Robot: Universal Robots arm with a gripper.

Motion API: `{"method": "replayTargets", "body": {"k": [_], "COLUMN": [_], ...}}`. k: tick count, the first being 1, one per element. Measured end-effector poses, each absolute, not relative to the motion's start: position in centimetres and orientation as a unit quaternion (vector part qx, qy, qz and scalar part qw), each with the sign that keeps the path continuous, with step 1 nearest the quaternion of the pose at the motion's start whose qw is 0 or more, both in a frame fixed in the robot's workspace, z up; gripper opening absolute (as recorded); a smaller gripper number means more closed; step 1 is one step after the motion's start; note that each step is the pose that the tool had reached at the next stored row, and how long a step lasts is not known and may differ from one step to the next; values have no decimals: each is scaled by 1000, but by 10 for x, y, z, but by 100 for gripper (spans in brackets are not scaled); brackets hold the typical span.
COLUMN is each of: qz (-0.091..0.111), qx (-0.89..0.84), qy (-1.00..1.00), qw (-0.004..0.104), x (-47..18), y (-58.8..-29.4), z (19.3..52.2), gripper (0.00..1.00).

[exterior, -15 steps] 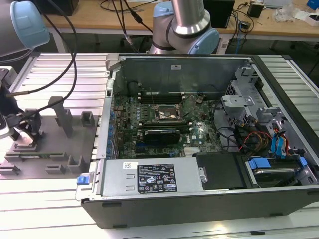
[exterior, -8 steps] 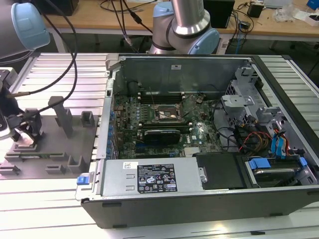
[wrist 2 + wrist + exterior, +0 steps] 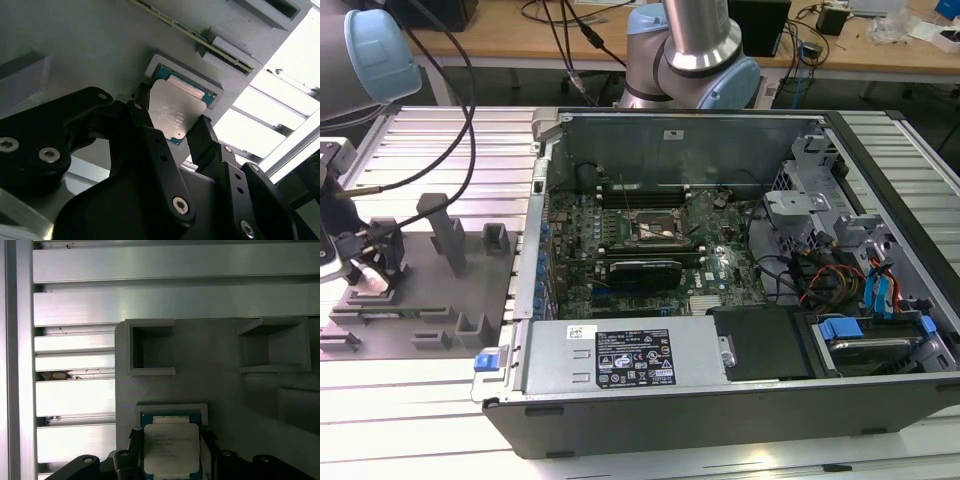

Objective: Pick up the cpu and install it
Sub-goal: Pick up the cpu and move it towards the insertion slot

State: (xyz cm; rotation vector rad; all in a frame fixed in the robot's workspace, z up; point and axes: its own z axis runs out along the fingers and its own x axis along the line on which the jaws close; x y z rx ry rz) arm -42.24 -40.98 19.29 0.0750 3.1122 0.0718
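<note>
Black fingers (image 3: 146,127) are closed against two opposite edges of the cpu (image 3: 175,111), which is pinched between them with its silvery top exposed. The cpu is located at a shallow square recess (image 3: 172,409) of the grey fixture (image 3: 220,390), beside two box-shaped pockets (image 3: 150,347). The fixture is carried on the ribbed aluminium tabletop (image 3: 440,390). In the exterior view it is placed at 9 o'clock of the open computer case (image 3: 720,420), well apart from the socket frame (image 3: 655,228).

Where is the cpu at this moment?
In both wrist views the cpu lies in a recess of the grey holder, by the gripper, at the exterior view's left.
</note>
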Motion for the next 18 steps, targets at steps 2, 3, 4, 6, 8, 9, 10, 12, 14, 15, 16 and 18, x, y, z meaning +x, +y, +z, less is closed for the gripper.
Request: {"method": "replayTargets", "body": {"k": [2,3,4,6,8,9,10,12,14,15,16,18], "qz": [23,23,23,23,23,23,23,23,23,23,23,23], "qx": [24,24,24,24,24,24,23,15,11,9,9,9], "qy": [999,999,999,999,999,999,999,1000,1000,1000,1000,1000], "qw": [14,14,14,14,14,14,14,14,14,13,13,13], "x": [-422,-422,-422,-422,-422,-422,-422,-422,-423,-423,-423,-423], "y": [-410,-410,-410,-410,-410,-410,-410,-410,-410,-410,-410,-410], "z": [193,193,193,193,192,192,192,191,190,189,189,189], "gripper": [55,55,62,62,62,62,62,62,62,62,62,62]}}
